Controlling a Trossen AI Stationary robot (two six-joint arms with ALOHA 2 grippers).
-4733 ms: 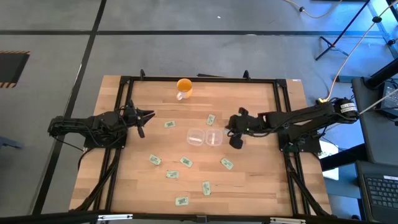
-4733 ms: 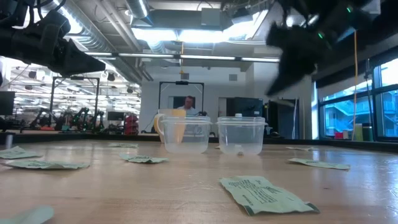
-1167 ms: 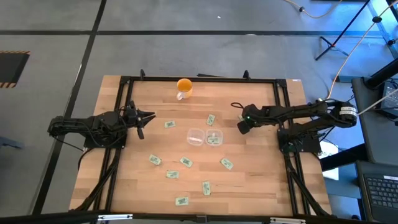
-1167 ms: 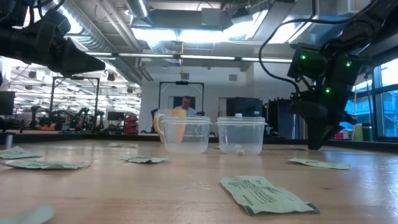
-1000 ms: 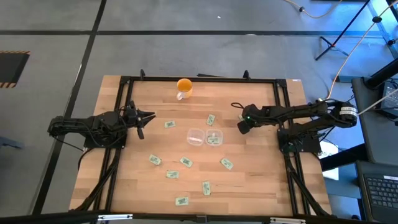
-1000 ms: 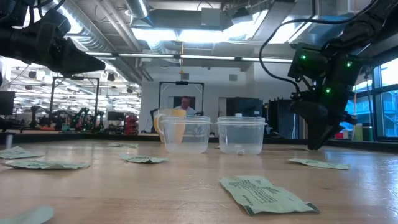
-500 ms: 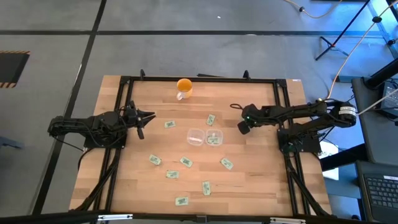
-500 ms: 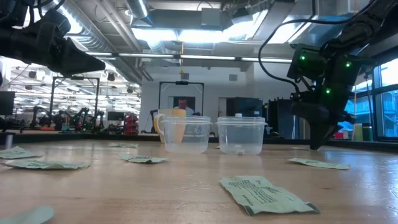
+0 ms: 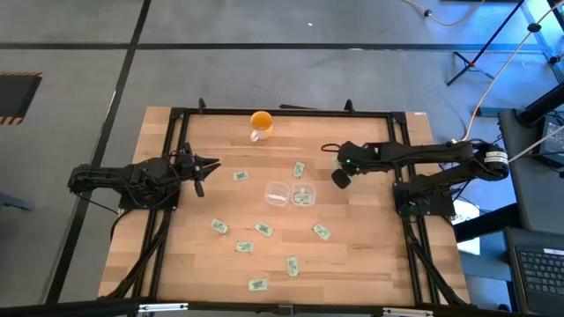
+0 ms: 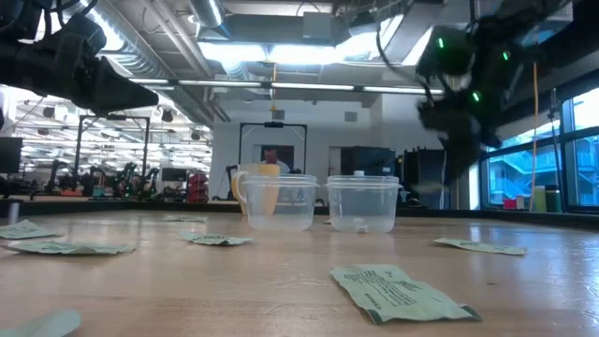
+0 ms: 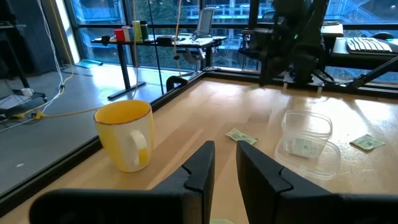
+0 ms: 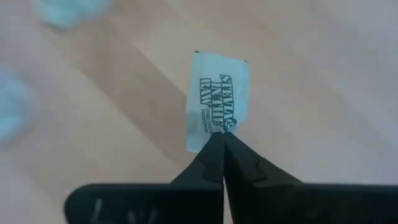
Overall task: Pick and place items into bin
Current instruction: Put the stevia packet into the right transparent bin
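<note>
The right gripper [image 9: 337, 177] hangs above bare wood just right of the two small clear plastic bins [image 9: 291, 194] at the middle of the pale wooden table [image 9: 352, 255]. Its wrist view alone shows the grip: the two dark fingertips [image 12: 219, 144] are pressed together on the edge of one small flat pale green-and-white printed packet [image 12: 214, 99], held clear of the wood. The high view shows only an edge of that packet. Loose packets [image 9: 321, 232] lie scattered around the bins, mostly toward the near edge; the strip along the right rail is bare. An orange cup [image 9: 260, 122] stands near the far edge. The left gripper [image 9: 204, 164] waits over the left side, fingers slightly parted with nothing between them. The low view shows a packet [image 10: 400, 293] close by.
</note>
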